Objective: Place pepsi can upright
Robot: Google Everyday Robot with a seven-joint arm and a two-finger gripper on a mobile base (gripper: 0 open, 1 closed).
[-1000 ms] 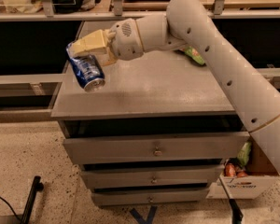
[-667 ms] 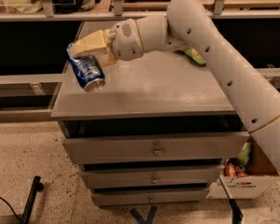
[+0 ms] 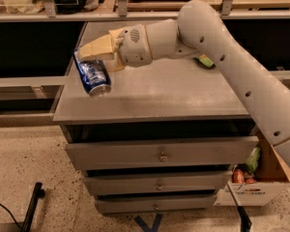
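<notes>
pepsi can (image 3: 93,75): is leaning at a slant over the left part of the surface (image 3: 174,98), near the left edge. One silver end is pointing down and toward the camera, and the blue body is sloping up and back. Whether the low rim is touching the surface cannot be told.
gripper (image 3: 87,53): is sitting over the can's upper end, with the wrist pointing left.
fingers (image 3: 100,47): appear to be pinching the can's upper end, though the contact itself is partly hidden under the tan pads.
arm (image 3: 222,62): is reaching in from the right and crossing above the back of the surface.
green bag (image 3: 206,61): is lying at the back, mostly hidden behind the arm and well apart from the can.
risk, left side: the can is hanging close to the left edge, so letting go while it is slanting would likely send it rolling, possibly off that edge to the floor.
risk, at the grasp: the hold is looking shallow and is on one end only, so swinging the can upright could be making it slip or twist between the pads.
risk, at set-down: if the base is meeting the surface unevenly, the can is liable to tip as the hold opens.
room, left: very little before the drop.
room, centre and right: bare surface is running forward and to the right of the can, so shifting the set-down inward looks the safer choice.
room, back: the arm and bag are taking up that strip.
</notes>
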